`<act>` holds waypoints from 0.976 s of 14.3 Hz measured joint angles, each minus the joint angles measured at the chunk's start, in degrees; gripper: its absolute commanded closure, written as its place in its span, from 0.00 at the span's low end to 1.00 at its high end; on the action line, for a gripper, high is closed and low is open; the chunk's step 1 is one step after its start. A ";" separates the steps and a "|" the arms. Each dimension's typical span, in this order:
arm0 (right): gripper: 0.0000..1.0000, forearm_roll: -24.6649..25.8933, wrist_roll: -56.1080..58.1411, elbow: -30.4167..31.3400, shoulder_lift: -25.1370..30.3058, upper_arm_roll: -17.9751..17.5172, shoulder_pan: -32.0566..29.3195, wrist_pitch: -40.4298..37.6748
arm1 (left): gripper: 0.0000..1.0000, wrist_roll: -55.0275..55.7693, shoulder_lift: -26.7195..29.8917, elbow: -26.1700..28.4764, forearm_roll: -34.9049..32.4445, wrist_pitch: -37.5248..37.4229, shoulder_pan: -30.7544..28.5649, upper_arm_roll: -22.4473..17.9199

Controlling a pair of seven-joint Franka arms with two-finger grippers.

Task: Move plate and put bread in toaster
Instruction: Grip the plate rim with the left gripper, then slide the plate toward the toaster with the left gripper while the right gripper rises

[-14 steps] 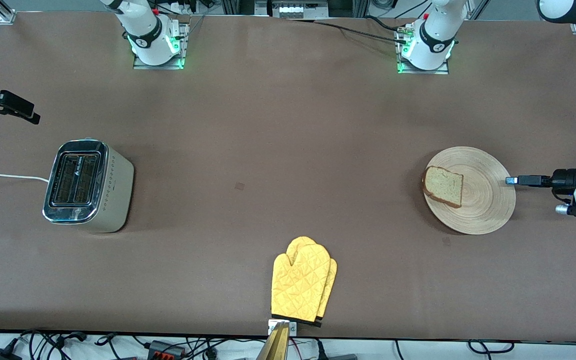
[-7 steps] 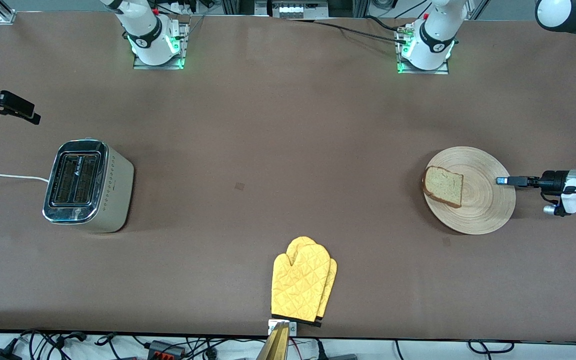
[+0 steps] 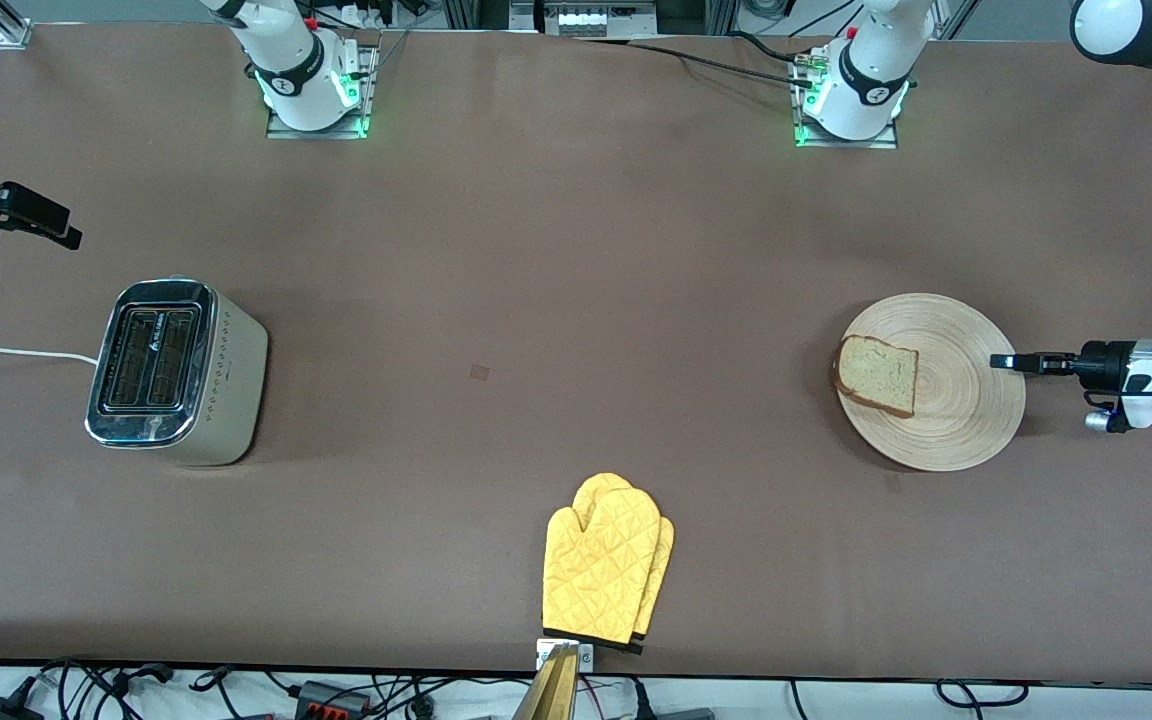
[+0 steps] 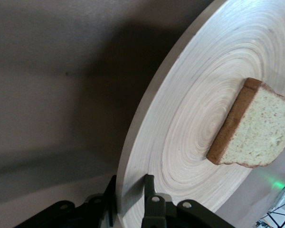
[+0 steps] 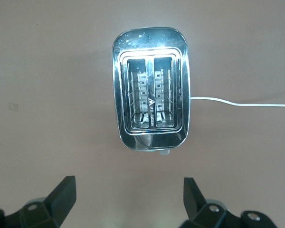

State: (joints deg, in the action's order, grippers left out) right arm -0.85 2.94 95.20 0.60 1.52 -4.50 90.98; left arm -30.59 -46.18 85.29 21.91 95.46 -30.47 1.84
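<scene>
The round light-wood plate (image 3: 971, 410) lies toward the left arm's end of the table, with the bread (image 3: 876, 375) on the part of it that faces the toaster. My left gripper (image 3: 1002, 362) reaches in slanting down and is shut on the plate's rim. In the left wrist view its jaws stand one above and one under the rim of the plate (image 4: 190, 142), and the bread (image 4: 254, 128) lies further in. The toaster (image 3: 176, 370) stands toward the right arm's end, both slots empty. My right gripper (image 5: 129, 190) hangs open above the table beside the toaster (image 5: 151, 109).
A pair of yellow oven mitts (image 3: 604, 560) lies at the table edge nearest the front camera, midway along it. The toaster's white cord (image 3: 6, 352) runs off the right arm's end of the table.
My left gripper slid onto the plate's rim and closed on it. Plate and bread shifted slightly toward the toaster's end. The right arm has not moved.
</scene>
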 measured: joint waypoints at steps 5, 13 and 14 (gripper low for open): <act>0.00 0.00 0.00 0.00 -0.02 0.00 0.00 -0.01 | 1.00 0.37 -0.07 0.06 7.90 -6.47 -0.05 0.22; 0.00 1.95 0.01 0.00 -0.04 0.00 0.00 0.06 | 1.00 -3.71 -1.38 0.95 16.89 -11.23 1.20 7.89; 0.00 1.94 0.01 0.00 -0.03 0.00 0.00 0.14 | 1.00 -4.58 -1.71 1.58 18.10 -11.41 1.20 8.76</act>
State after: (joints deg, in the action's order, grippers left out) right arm 1.10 2.95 95.20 0.56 1.52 -4.50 91.12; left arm -35.17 -47.89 86.86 40.01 84.04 -29.27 10.60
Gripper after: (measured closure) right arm 0.000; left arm 0.868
